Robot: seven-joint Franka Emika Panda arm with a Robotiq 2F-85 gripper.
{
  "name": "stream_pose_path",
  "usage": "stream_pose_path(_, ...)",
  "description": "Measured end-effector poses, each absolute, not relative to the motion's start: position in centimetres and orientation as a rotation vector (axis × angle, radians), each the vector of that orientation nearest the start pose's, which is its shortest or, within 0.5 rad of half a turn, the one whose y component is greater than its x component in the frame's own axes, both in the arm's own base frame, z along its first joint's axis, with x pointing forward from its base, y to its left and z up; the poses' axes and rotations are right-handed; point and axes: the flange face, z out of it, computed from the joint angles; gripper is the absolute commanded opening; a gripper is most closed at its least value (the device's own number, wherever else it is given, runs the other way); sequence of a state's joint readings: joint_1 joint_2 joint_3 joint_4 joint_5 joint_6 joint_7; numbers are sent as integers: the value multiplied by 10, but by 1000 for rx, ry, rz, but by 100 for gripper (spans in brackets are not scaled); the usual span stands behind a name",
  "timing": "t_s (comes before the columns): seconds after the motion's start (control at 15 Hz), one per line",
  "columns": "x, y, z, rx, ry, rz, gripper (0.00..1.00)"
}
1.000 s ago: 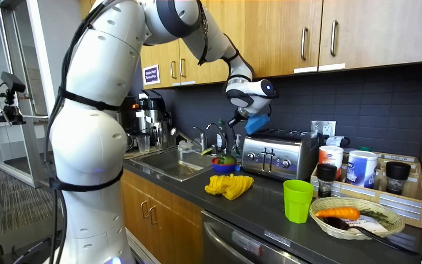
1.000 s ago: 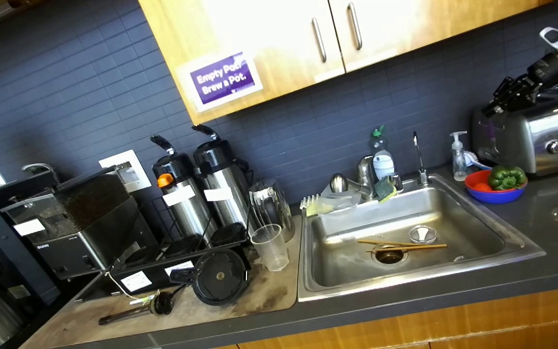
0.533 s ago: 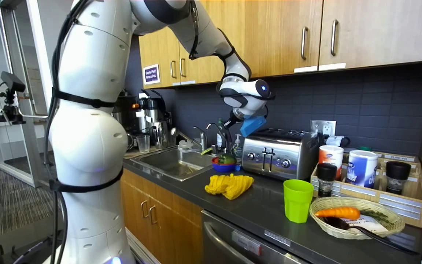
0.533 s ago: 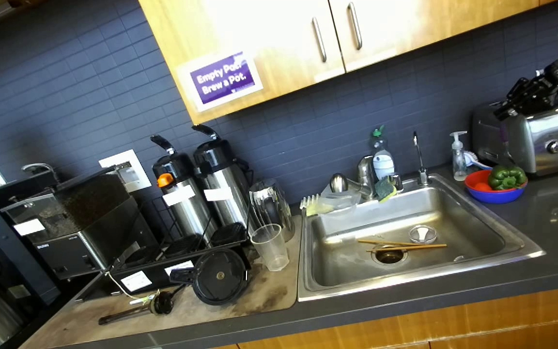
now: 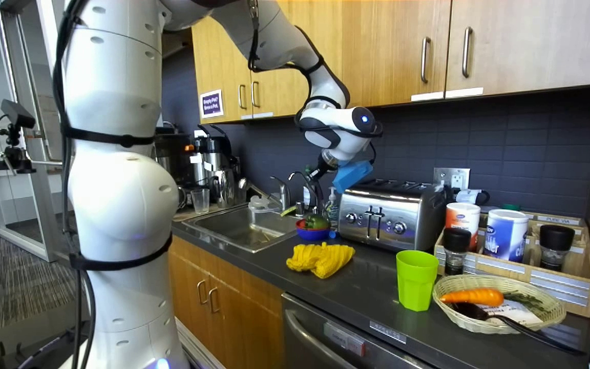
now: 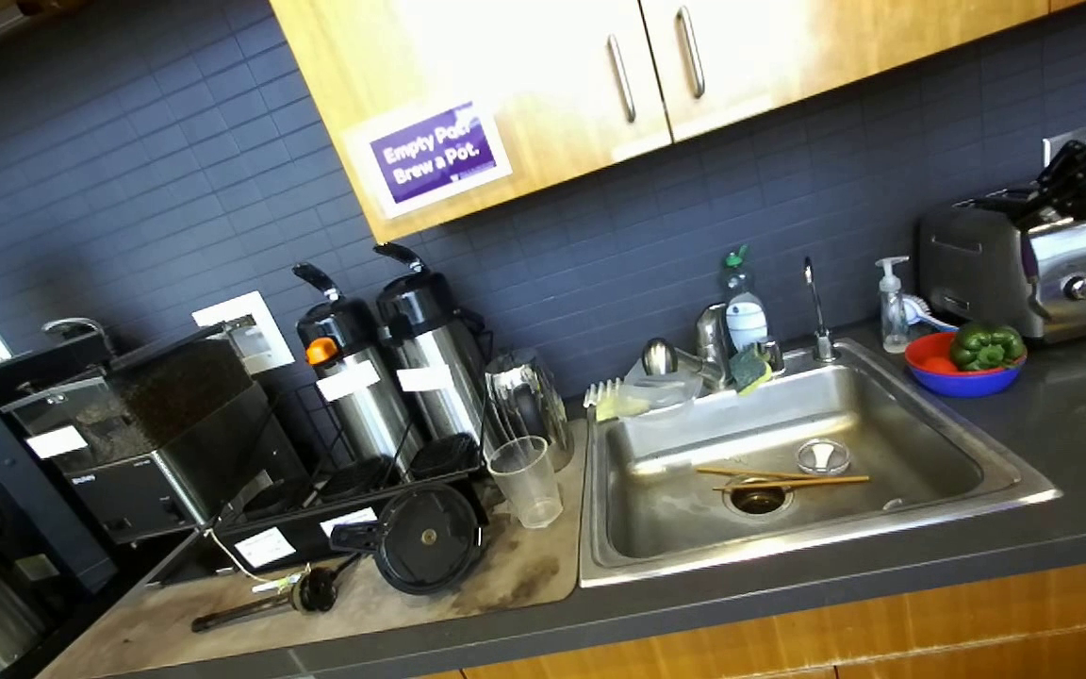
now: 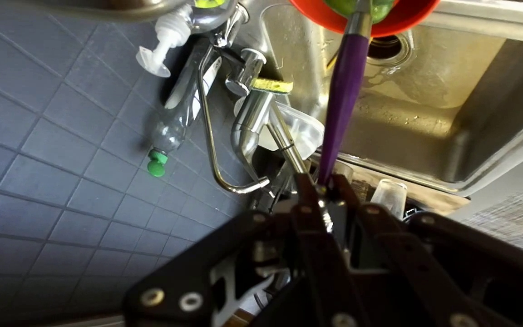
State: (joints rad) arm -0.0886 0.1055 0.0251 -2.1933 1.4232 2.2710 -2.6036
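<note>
My gripper (image 7: 324,181) is shut on the upper end of a purple-handled utensil (image 7: 345,86) with a metal neck. In the wrist view the utensil's far end is cut off at the top edge. In an exterior view the purple handle (image 6: 1029,256) hangs down from the gripper (image 6: 1038,222) in front of the toaster (image 6: 1066,273). In the wrist view the metal neck passes in front of a green pepper (image 7: 382,9) in a red bowl (image 7: 407,22). The pepper (image 6: 986,347) and a red item sit in the red and blue bowls (image 6: 962,382) beside the sink.
The sink (image 6: 1005,471) holds chopsticks; a thin faucet (image 6: 814,292), soap pump (image 6: 894,311) and dish-soap bottle (image 6: 746,316) stand behind. A yellow cloth (image 5: 320,260), green cup (image 5: 417,282) and wicker basket (image 5: 500,330) lie along the counter. Upper cabinets (image 5: 397,51) overhang.
The arm has shifted left and slightly down in an exterior view; in an exterior view the gripper has moved right across the toaster. The held purple utensil has moved with it.
</note>
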Motion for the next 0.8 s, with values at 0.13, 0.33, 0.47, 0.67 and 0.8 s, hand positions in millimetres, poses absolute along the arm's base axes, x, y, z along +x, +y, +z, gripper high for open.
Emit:
stream_pose_path(0.13, 549, -18, 365, -1854, -1736, -1418, 3)
stream_pose_path(0.33, 536, -32, 385, -1877, -1735, -1460, 3)
stream_pose_path(0.47, 526, -41, 393, -1897, -1728, -1482, 3)
stream_pose_path(0.67, 513, -57, 399, -1954, -1712, -1500, 3)
stream_pose_path(0.8, 505, -70, 400, -2008, -1696, -1507, 3)
